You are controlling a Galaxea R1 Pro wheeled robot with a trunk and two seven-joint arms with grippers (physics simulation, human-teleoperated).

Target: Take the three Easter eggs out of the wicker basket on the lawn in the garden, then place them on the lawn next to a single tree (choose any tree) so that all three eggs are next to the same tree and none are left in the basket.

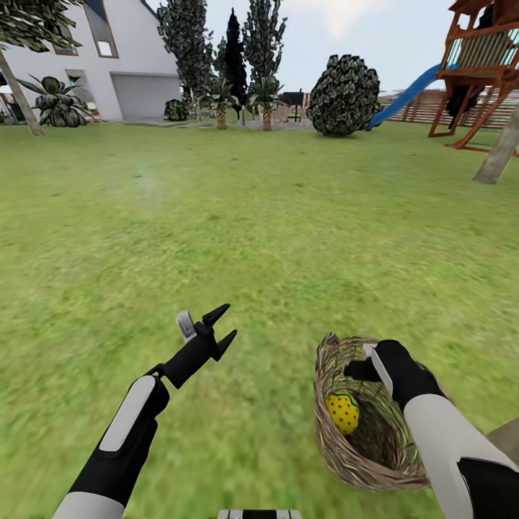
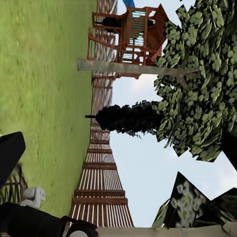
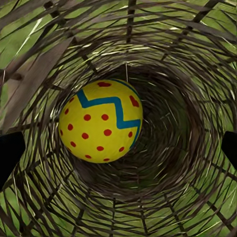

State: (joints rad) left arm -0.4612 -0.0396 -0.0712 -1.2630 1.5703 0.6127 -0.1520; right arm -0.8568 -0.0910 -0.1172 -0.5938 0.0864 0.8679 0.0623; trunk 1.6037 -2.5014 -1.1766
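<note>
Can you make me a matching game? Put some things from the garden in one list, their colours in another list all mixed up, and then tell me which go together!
Things:
1. Easter egg
2. wicker basket
3. slide
4. lawn

Colours:
A. green
B. blue
C. grey-brown
D. yellow with red dots

Pairs: 1-D, 2-C, 3-B, 4-A

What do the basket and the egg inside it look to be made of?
The basket looks like open-woven grey-brown twigs, matte, with grass showing through the gaps. The egg looks smooth and hard, perhaps painted plastic: even yellow with red dots and a blue zigzag band. As a render, the finish is uncertain.
</note>
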